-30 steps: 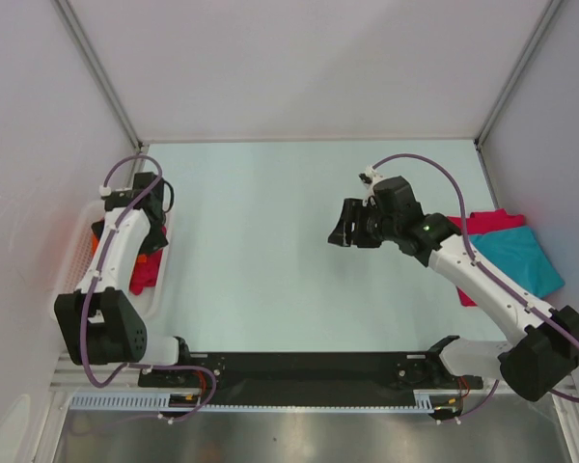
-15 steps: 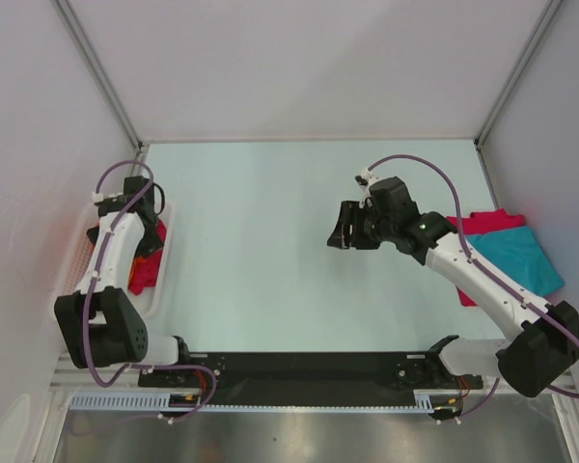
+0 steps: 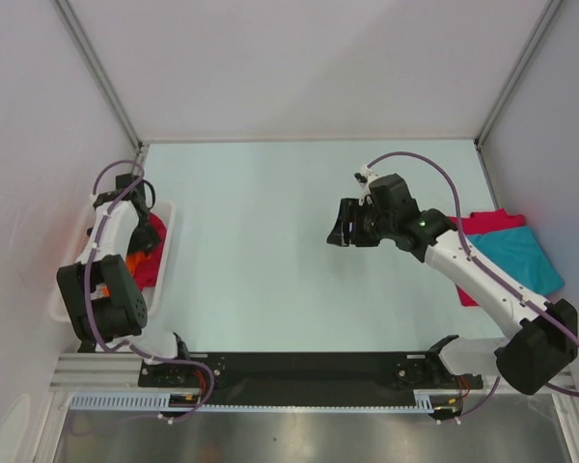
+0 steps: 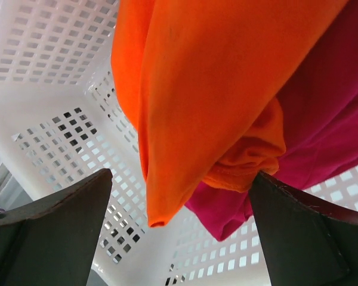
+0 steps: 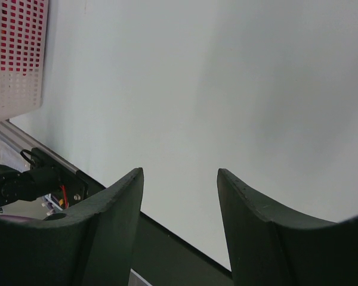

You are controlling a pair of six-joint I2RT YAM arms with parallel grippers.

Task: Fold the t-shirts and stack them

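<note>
Two soft tees, the orange tee [image 4: 185, 89] and the crimson tee [image 4: 328, 119], lie bunched in the white perforated basket [image 4: 42, 119] at the table's [image 3: 261, 222] left edge. The teal tee [image 3: 521, 258] lies flat at the far right, with smooth tabletop between. The left gripper [image 4: 179, 179] gapes wide just before the orange cloth. The right gripper [image 5: 180, 179] hovers mid-table, spread and holding nothing.

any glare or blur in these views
Top external: even light, sheen only on the metal strip at the bottom. Left wrist: orange t-shirt close and sharp, its own fingers dark and soft. Right wrist: table evenly lit, no glare.
</note>
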